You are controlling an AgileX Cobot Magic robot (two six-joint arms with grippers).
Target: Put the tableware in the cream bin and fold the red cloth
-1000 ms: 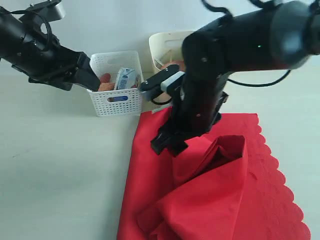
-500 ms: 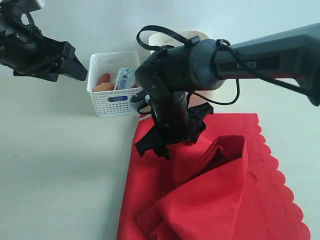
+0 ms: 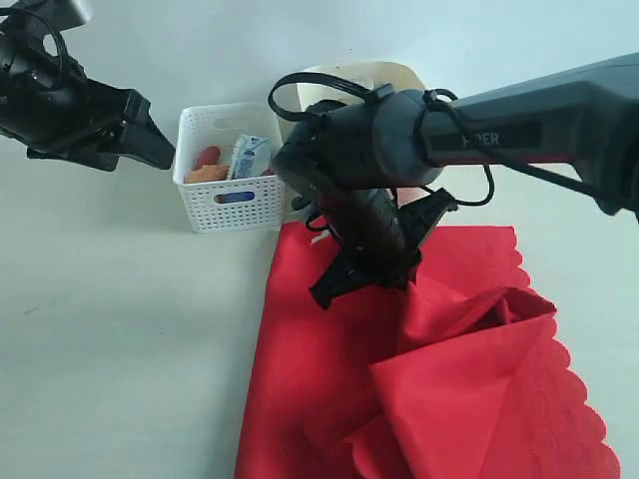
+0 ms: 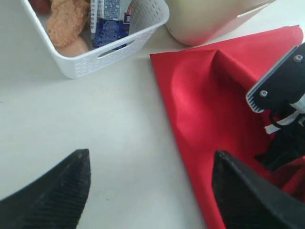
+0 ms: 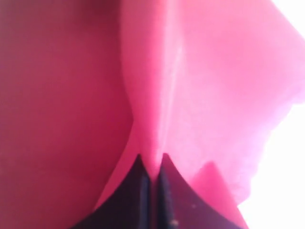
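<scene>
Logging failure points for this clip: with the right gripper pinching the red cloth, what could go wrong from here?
1. The right gripper is shut on only a thin ridge of the red cloth, which could slip out when lifted.
2. The cloth lies bunched in loose folds near its scalloped edge, so a pull may drag the heap instead of making a clean fold.

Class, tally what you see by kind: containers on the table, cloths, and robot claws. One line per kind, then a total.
Containers: 2 (white basket, cream bin)
Cloths: 1 (red cloth)
Claws: 2 (left claw, right claw)
Total: 5
</scene>
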